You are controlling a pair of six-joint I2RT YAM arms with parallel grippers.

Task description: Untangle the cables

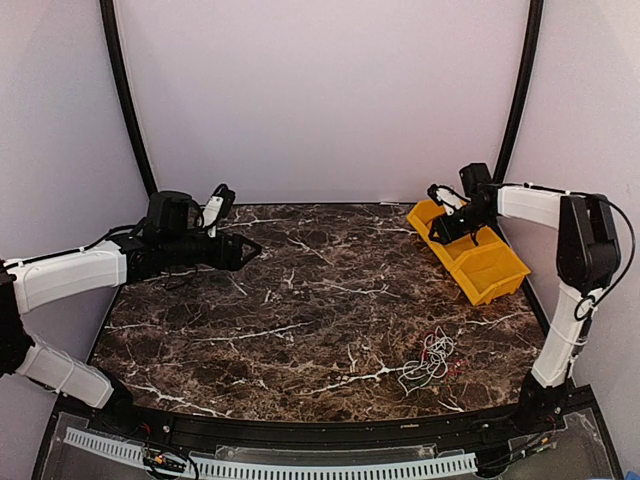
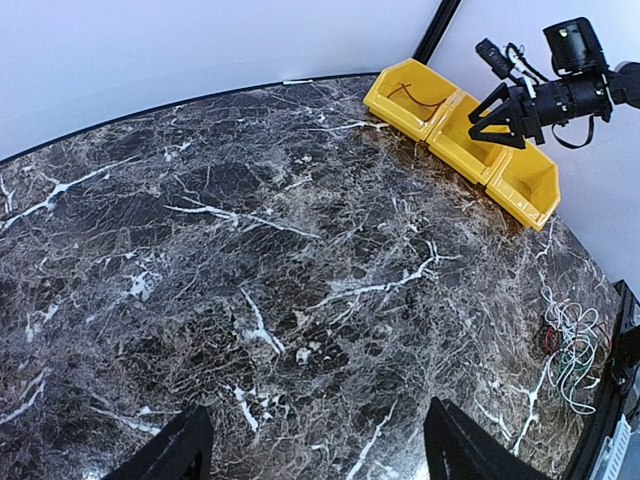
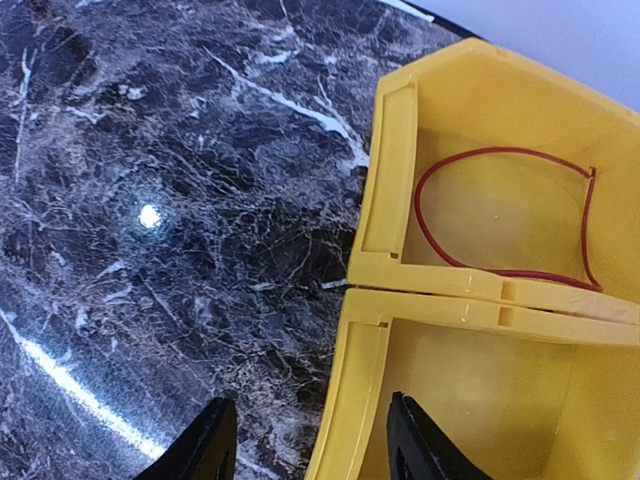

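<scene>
Red cable (image 3: 500, 150) lies in the far-right yellow bin (image 3: 385, 180); right gripper (image 3: 308, 420) and left gripper (image 2: 315, 430) gape empty; next move likely calls for reaching the near-right tangle (image 1: 428, 362).

Dark marble-patterned table (image 1: 300, 300) with white veining, bearing 3 yellow bins (image 2: 528, 190) set touching in 1 row at its far right corner. Behind: plain pale wall (image 1: 320, 100), flanked by 2 black curved poles (image 1: 125, 100). Along the near edge: white toothed strip (image 1: 300, 467).
</scene>
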